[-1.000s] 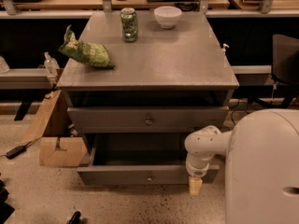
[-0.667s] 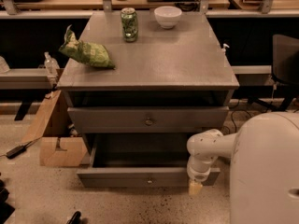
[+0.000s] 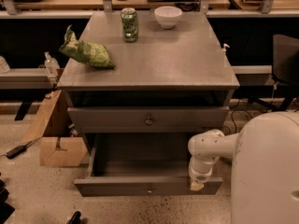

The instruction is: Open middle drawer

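middle drawer [image 3: 117,186] pulled well out below shut top drawer [image 3: 107,120]. pincer [image 3: 196,185] at right end of its front; apart or together: cannot tell.

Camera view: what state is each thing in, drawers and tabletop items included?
middle drawer: pulled far out.
top drawer: in or nearly in.
green can: upright.
white bowl: upright.
green bag: lying on its side.
gripper: pointing down at the middle drawer's front, right end.

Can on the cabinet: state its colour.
The can is green, clearest in the camera view; the gripper sits at the open drawer's right front.
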Motion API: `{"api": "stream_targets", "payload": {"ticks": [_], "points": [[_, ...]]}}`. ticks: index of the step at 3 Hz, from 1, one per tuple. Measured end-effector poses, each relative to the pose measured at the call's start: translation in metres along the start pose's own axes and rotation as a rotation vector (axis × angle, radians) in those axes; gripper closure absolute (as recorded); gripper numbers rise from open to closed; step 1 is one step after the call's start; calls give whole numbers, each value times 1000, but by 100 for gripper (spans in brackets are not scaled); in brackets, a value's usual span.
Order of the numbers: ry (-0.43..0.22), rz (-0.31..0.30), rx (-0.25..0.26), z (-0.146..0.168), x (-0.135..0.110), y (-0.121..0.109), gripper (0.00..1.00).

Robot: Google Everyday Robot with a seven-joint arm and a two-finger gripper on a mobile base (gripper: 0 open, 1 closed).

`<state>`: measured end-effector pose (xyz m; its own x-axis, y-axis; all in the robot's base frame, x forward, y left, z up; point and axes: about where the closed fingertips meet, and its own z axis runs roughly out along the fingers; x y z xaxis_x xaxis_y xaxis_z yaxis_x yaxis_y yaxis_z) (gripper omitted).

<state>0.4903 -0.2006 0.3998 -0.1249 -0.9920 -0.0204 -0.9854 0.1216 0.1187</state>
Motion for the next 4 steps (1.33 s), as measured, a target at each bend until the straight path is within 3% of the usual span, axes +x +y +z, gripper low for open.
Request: {"api": "stream_targets", "payload": {"ticks": [1, 2, 4], "points": [[31, 35, -27, -8, 2, 21, 100], [31, 35, -27, -8, 2, 21, 100], [58, 69, -62, -16, 4, 47, 100]]}}
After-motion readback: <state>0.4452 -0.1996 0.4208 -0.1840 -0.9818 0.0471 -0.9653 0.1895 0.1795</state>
